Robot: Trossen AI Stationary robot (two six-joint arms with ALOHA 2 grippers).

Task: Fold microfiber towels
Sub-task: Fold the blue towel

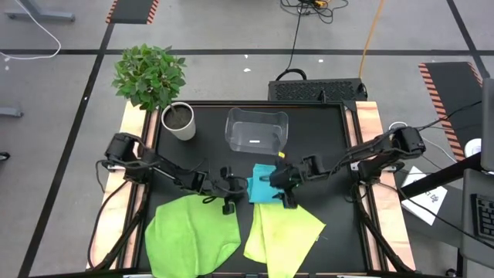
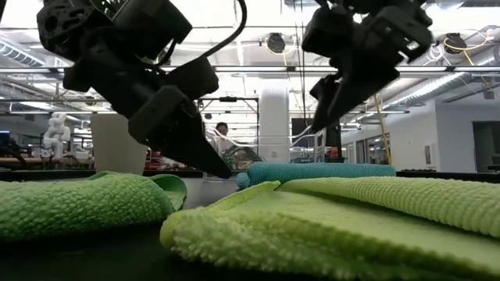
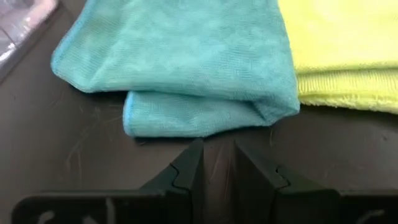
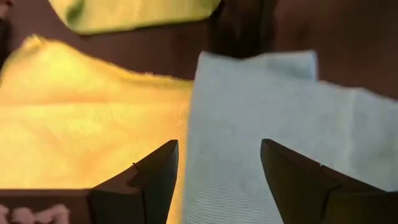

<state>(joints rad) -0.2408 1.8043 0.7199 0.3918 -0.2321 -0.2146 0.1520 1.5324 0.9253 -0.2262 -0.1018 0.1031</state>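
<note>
The turquoise towel [image 1: 262, 184] lies folded in several layers on the black table, next to the far edge of the pale yellow-green towel [image 1: 282, 232]. The bright green towel [image 1: 189, 232] lies rumpled at the near left. My left gripper [image 1: 231, 190] sits low at the table, just left of the turquoise towel's folded end [image 3: 186, 115]. Its fingers [image 3: 219, 163] are all but closed and hold nothing. My right gripper [image 1: 282, 185] hovers open above the turquoise towel [image 4: 261, 118], one finger over it and the other over the pale yellow-green towel.
A clear plastic bin [image 1: 256, 130] stands behind the turquoise towel. A white pot with a leafy plant [image 1: 178, 121] stands at the far left. The two green towels cover the table's near half and reach its near edge. A person shows far off in the room [image 2: 222, 129].
</note>
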